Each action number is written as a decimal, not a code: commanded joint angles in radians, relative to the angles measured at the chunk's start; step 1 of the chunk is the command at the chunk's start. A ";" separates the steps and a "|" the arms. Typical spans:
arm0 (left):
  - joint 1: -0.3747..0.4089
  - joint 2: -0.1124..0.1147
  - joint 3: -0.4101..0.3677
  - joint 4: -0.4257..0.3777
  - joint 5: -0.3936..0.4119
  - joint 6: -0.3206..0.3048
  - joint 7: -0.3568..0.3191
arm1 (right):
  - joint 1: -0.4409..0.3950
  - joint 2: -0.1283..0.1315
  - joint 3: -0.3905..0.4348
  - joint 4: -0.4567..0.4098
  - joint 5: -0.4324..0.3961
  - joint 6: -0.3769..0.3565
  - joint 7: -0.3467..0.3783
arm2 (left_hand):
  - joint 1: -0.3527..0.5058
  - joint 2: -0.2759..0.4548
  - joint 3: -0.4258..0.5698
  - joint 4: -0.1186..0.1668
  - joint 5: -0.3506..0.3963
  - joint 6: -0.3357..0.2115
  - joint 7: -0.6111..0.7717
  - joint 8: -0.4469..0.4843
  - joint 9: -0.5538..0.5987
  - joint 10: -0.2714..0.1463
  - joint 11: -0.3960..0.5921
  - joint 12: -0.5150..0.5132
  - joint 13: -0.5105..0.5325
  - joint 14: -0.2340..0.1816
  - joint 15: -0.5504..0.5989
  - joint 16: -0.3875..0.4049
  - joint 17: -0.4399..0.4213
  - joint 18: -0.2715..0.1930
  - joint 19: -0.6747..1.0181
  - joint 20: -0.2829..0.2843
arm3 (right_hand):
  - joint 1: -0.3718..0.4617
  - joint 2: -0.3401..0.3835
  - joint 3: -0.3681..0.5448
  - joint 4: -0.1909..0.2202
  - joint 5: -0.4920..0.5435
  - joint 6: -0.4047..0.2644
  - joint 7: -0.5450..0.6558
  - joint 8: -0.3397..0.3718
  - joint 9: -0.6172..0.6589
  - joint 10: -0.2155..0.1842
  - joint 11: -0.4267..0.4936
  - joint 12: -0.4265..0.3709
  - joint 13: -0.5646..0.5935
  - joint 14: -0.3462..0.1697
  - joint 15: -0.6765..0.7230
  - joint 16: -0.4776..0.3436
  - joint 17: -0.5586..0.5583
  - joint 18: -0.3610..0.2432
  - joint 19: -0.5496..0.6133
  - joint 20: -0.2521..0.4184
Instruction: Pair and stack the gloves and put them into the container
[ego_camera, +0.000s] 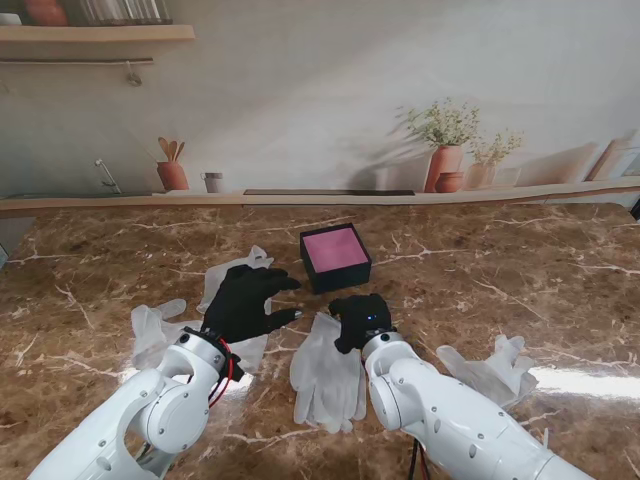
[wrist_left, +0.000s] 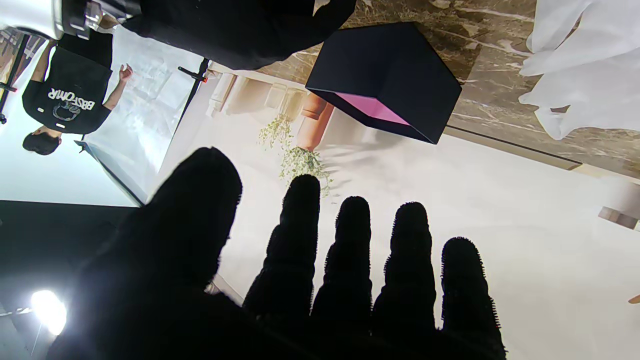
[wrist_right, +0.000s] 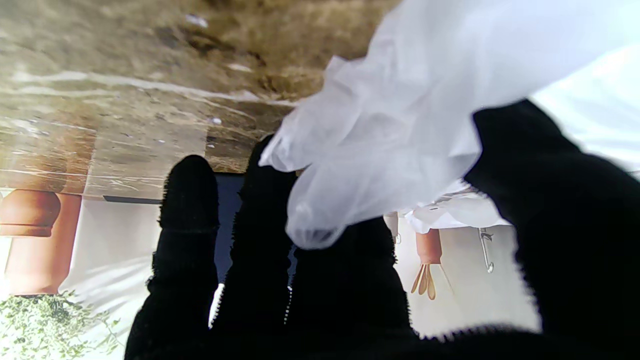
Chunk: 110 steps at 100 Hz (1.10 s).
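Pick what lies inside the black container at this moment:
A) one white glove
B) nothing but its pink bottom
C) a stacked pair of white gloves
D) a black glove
B: in the stand view the container shows only its bare pink bottom, while the white gloves lie on the table.

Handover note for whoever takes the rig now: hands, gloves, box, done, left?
Left hand: open, fingers spread, holding nothing, over the glove at far left.
Right hand: curled at the top of the middle glove pile; the right wrist view shows thin white glove material against its fingers, but a firm grip cannot be confirmed.
Other gloves: one at near left, one at right, both flat on the table.
Container: black box with pink floor, empty.
Done: possibly one pair stacked in the middle.
Left: pair the rest, stack, load everything into the box.
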 joint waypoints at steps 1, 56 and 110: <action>0.002 0.000 0.003 0.003 0.000 -0.005 0.008 | -0.015 -0.015 -0.021 0.034 0.019 0.014 0.015 | 0.002 0.041 -0.031 0.028 0.025 -0.018 0.003 -0.001 -0.018 -0.027 -0.020 -0.010 -0.028 -0.045 -0.034 -0.013 -0.018 -0.008 -0.033 -0.011 | 0.009 -0.080 -0.053 -0.050 0.113 -0.084 0.148 0.100 -0.004 -0.040 0.038 0.091 -0.069 -0.018 0.044 0.047 -0.039 0.011 -0.024 0.028; 0.010 0.001 -0.006 -0.003 0.002 -0.009 0.010 | -0.040 -0.059 0.040 0.073 0.144 -0.095 -0.091 | 0.008 0.046 -0.040 0.028 0.063 -0.040 0.036 0.015 -0.014 -0.038 -0.031 -0.017 -0.024 -0.051 -0.039 -0.018 -0.018 -0.001 -0.043 -0.005 | 0.347 -0.070 -0.106 -0.170 0.433 -0.317 0.658 0.715 0.258 0.040 -0.341 -0.309 0.374 0.035 -0.253 -0.242 0.319 0.007 0.145 -0.068; 0.023 -0.002 -0.021 -0.009 -0.003 -0.014 0.022 | -0.092 -0.055 0.191 0.020 0.184 -0.284 -0.153 | 0.013 0.048 -0.045 0.028 0.077 -0.050 0.055 0.025 -0.012 -0.044 -0.036 -0.019 -0.025 -0.059 -0.046 -0.021 -0.019 0.000 -0.068 -0.009 | 0.419 -0.056 -0.084 -0.142 0.238 -0.162 0.452 -0.074 0.306 0.038 -0.260 -0.163 0.391 0.057 -0.066 -0.094 0.340 0.000 0.149 -0.060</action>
